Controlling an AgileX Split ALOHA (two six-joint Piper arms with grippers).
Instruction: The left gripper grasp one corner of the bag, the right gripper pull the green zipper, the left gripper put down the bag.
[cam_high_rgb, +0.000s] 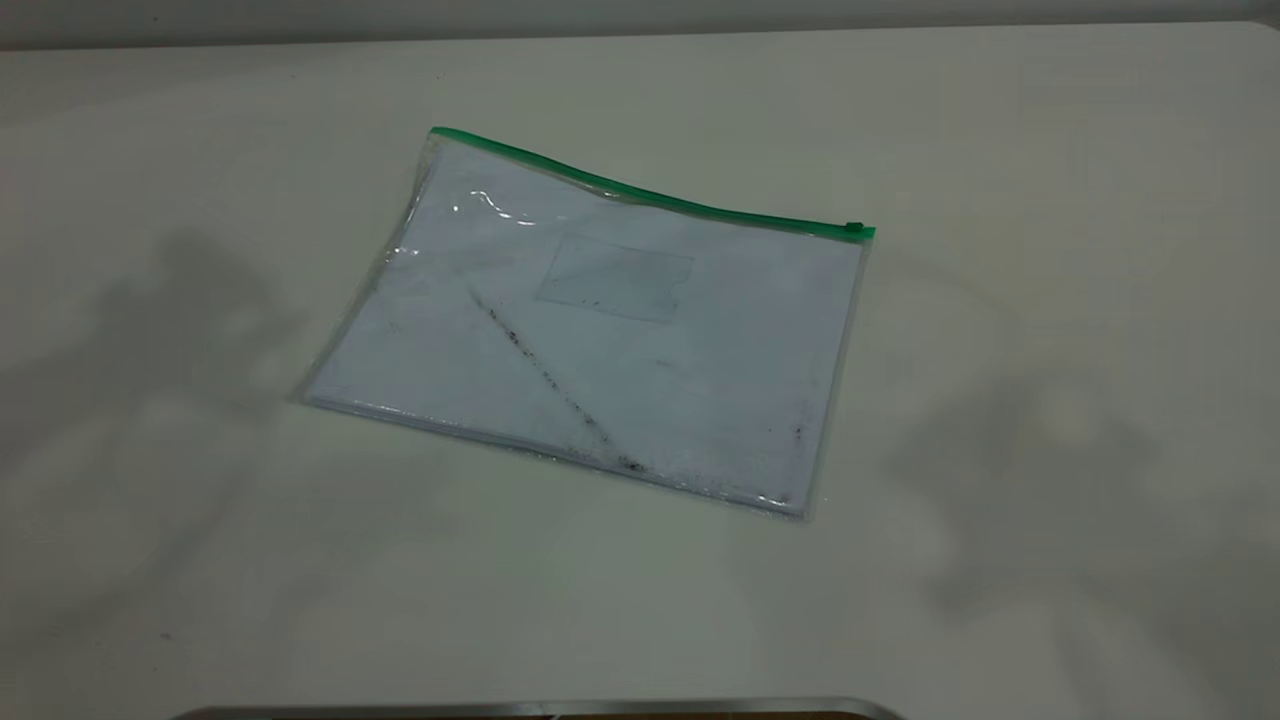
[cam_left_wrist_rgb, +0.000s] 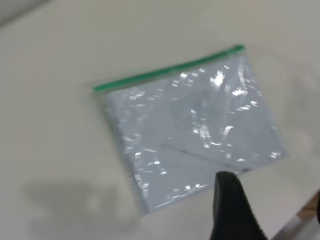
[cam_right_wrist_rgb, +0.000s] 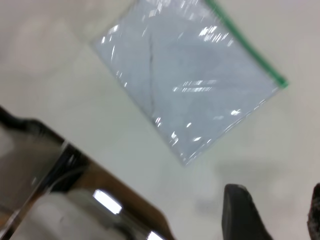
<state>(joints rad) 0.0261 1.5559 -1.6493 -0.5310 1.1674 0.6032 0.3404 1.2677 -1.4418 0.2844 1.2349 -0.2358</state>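
Presently: bag (cam_high_rgb: 600, 330) flat at table (cam_high_rgb: 1050, 200) centre, green zipper (cam_high_rgb: 640, 192) along its 12 o'clock edge. Light, limp, slippery; grip a corner. Left gripper (cam_left_wrist_rgb: 240, 210) open; right gripper (cam_right_wrist_rgb: 280, 212) jaws apart, both aloft.

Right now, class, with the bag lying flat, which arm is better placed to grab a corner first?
Probably left. The left tool hangs high above the table, well away from the bag, while the right tool hangs farther off.
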